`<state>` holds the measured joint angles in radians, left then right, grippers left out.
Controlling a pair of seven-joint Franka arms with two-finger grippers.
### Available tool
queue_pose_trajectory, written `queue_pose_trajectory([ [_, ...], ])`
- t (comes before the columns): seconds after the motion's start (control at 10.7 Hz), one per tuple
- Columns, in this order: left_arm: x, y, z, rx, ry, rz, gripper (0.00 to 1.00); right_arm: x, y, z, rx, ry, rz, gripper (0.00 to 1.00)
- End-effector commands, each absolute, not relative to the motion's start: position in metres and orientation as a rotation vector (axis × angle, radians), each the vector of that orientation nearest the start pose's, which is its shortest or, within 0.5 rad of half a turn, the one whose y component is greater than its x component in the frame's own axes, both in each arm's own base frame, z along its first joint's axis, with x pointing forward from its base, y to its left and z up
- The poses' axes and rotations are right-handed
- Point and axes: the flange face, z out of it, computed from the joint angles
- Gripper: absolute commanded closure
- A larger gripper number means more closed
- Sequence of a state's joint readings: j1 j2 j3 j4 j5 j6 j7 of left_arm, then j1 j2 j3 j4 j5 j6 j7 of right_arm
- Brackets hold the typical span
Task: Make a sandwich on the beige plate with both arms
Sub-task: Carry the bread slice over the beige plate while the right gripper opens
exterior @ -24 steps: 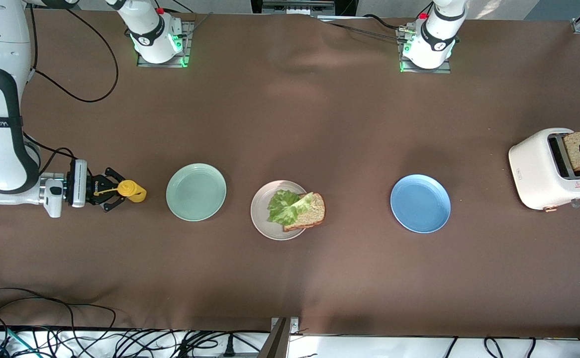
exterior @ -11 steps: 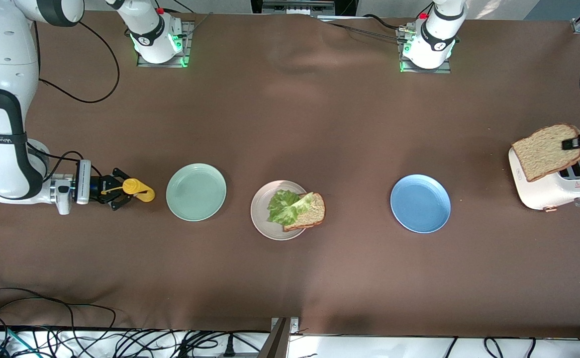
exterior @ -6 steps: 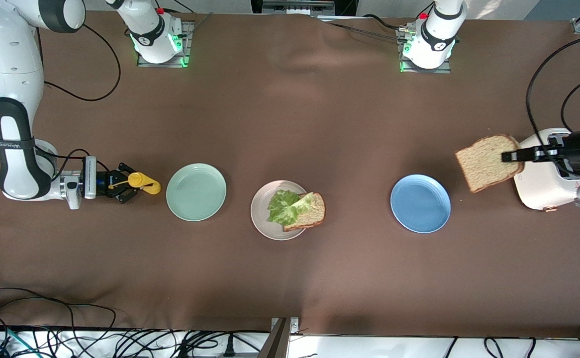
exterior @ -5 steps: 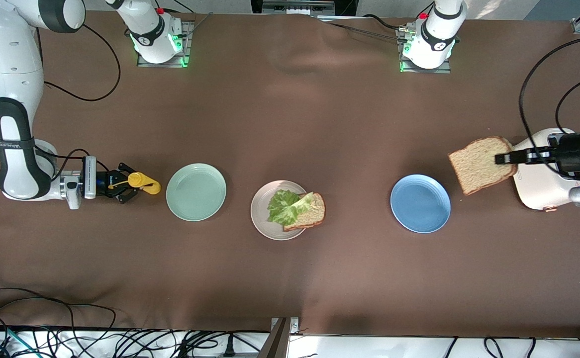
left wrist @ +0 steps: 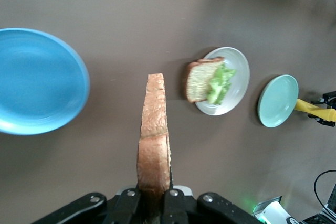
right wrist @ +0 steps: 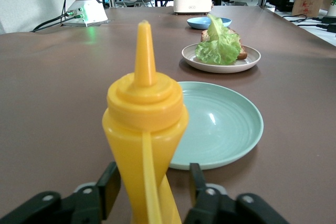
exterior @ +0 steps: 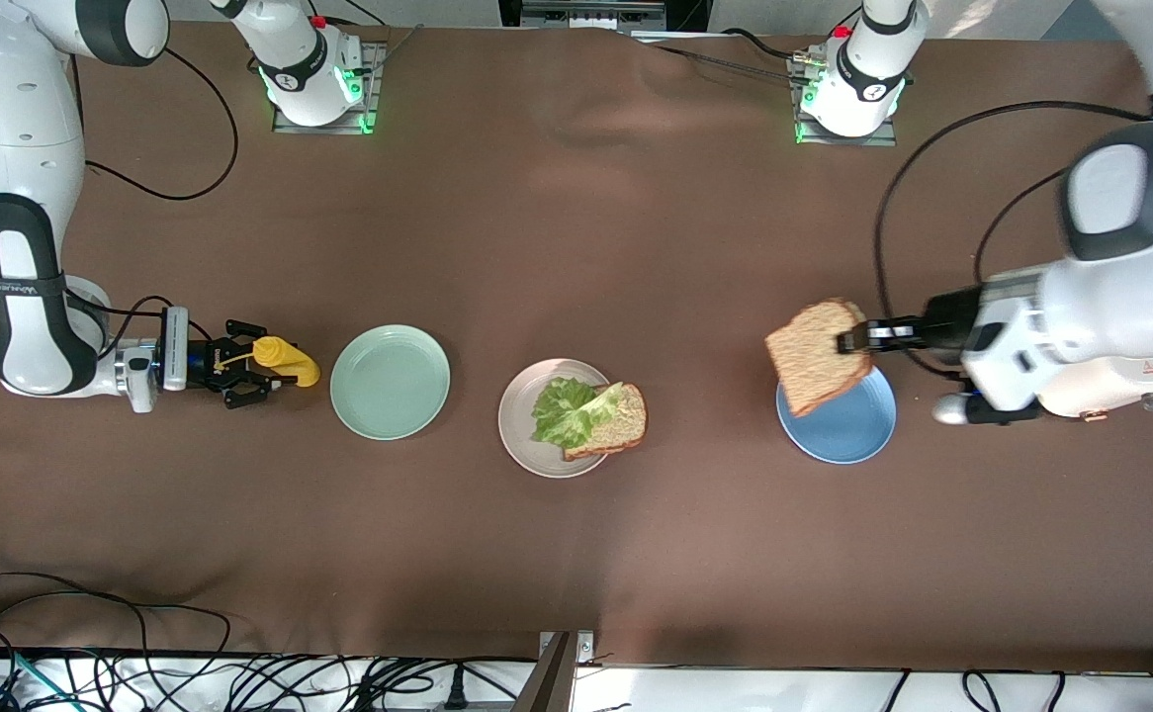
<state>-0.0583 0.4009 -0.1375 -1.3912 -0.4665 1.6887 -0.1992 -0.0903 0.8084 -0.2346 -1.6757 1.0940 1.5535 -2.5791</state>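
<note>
Bread slice [exterior: 818,357]: brown, speckled, darker crust; pinched in left gripper [exterior: 851,341] jaws over blue plate [exterior: 848,430].
Beige plate [exterior: 522,440]: lettuce [exterior: 565,407] on overhanging slice [exterior: 616,427].
Right gripper [exterior: 252,373]: jaws parted around yellow bottle [exterior: 285,359].

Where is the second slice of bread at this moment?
The second bread slice is in the air, held on edge by the left gripper over the blue plate, toward the left arm's end of the table from the beige plate.

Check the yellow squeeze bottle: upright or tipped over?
Upright. The yellow bottle stands on the table, nozzle up, between the right gripper's open fingers, beside the green plate.
</note>
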Motion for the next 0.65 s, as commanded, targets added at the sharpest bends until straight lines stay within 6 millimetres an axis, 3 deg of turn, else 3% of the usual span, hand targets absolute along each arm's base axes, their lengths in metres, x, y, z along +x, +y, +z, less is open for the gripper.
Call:
queue_pose_trajectory([
  [0.0,0.656,-0.22,0.462,-3.632,-0.094,0.298,1.0,0.592,-0.112,0.139,-1.397,-1.61,-0.895,0.0],
  [0.19,0.658,-0.264,0.436,-3.643,-0.087,0.211,1.0,0.587,-0.134,0.14,-1.45,-1.613,-0.871,0.0],
  [0.37,0.661,-0.295,0.422,-3.673,-0.088,0.103,1.0,0.586,-0.159,0.158,-1.517,-1.631,-0.833,0.0],
  [0.47,0.663,-0.305,0.41,-3.714,-0.124,0.116,1.0,0.587,-0.164,0.16,-1.57,-1.61,-0.803,0.0],
  [0.56,0.665,-0.309,0.403,-3.727,-0.149,0.108,1.0,0.591,-0.174,0.175,-1.647,-1.611,-0.771,0.0],
])
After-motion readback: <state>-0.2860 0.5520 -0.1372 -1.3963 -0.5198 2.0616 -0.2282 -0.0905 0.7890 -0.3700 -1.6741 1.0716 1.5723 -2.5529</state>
